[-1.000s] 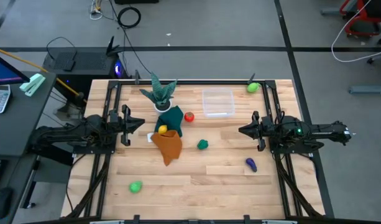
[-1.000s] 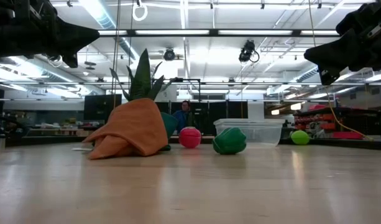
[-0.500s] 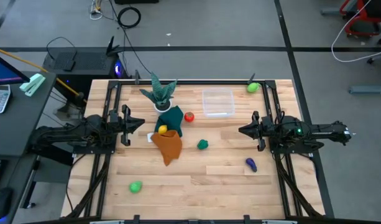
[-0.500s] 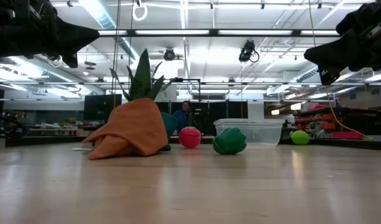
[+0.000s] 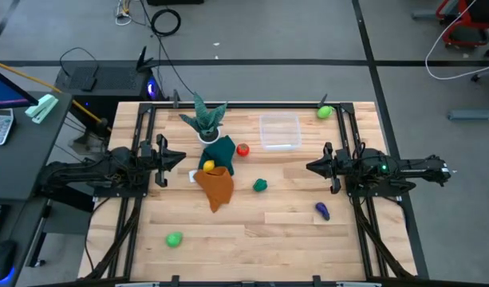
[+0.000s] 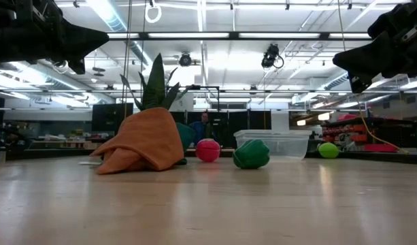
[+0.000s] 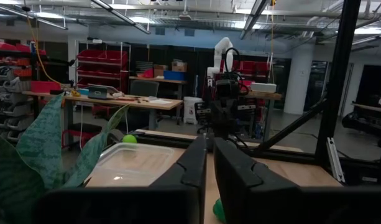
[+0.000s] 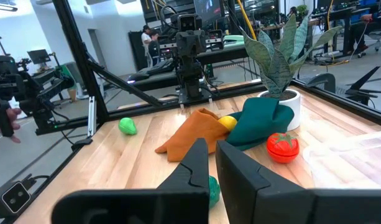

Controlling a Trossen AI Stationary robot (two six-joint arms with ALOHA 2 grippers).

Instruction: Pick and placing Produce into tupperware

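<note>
1. Near the far edge of the wooden table [image 5: 292, 239] we see the clear tupperware [image 5: 280, 131], lying flat with nothing in it; we place everything else from this box.
2. Beside the tupperware, toward the left arm, lies a red tomato [image 5: 242, 149], close to the box but not touching it.
3. Past the tomato, still farther from the tupperware, a teal cloth [image 5: 222, 151] and an orange cloth [image 5: 216, 187] lie bunched together, and a yellow fruit [image 5: 209, 166] sits where the two cloths meet.
4. Farther from the tupperware than the cloths, on the same side, stands a teal spiky plant [image 5: 206, 116] in a white pot, level with the box's far edge.
5. On the near side of the tupperware, between the box and the table's middle, rests a dark green vegetable [image 5: 260, 185].
6. At the far corner on the right arm's side, just beyond the tupperware, sits a light green fruit [image 5: 325, 112].
7. Well away from the tupperware, toward the near edge on the right arm's side, lies a purple eggplant [image 5: 322, 210].
8. Farthest from the tupperware, near the front on the left arm's side, lies a second light green fruit [image 5: 174, 238].
9. We find the left gripper [image 5: 183, 157] raised beyond the cloths from the tupperware, its fingers clenched together on nothing.
10. We find the right gripper [image 5: 309, 167] raised on the other side, nearer the tupperware than the left one, its fingers likewise clenched and empty.
</note>
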